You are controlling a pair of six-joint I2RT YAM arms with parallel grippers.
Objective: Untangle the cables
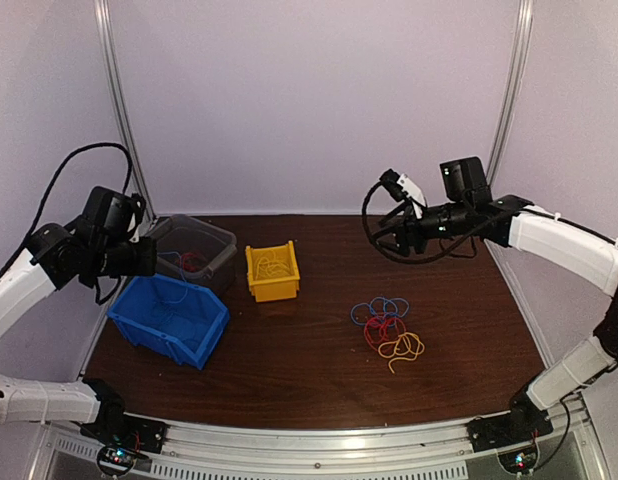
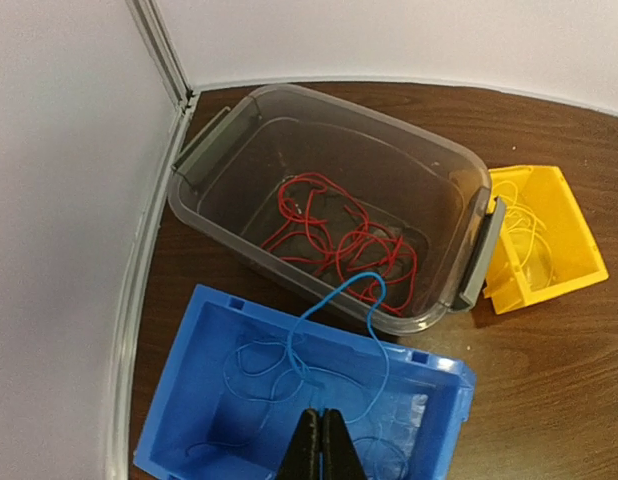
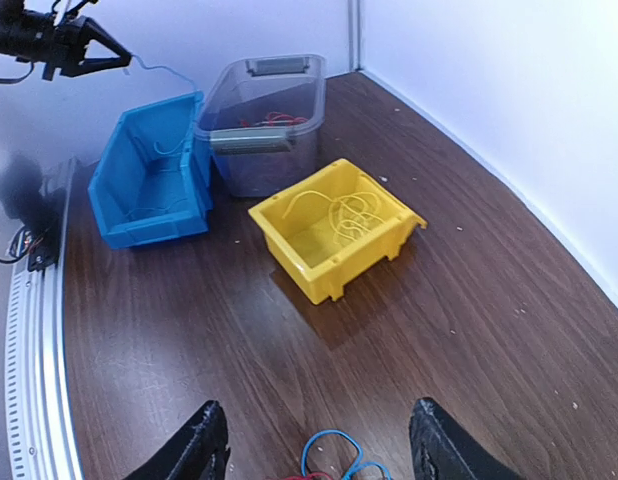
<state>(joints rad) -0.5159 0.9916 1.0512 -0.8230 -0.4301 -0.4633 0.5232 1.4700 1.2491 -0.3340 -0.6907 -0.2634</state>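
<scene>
Starting left: a thin blue wire (image 2: pixel 365 279) is pinched in the fully closed left gripper (image 2: pixel 319 420), held above the open-topped blue plastic bin (image 2: pixel 174 400). The wire arcs through the air near the clear grey plastic tub (image 2: pixel 469 190) and down into the blue bin. Thin red wire (image 2: pixel 334 235) is heaped in the tub, pale yellow wire (image 2: pixel 524 225) in the small yellow plastic bin (image 2: pixel 579 250). The tangled bundle of red, blue and orange cables (image 1: pixel 387 325) is seen lying on the dark wood tabletop (image 1: pixel 319 380), right of the yellow bin. The right gripper (image 3: pixel 317 420) is held above the table, jaws spread wide, nothing gripped – a blue loop of the bundle is framed between its fingers.
</scene>
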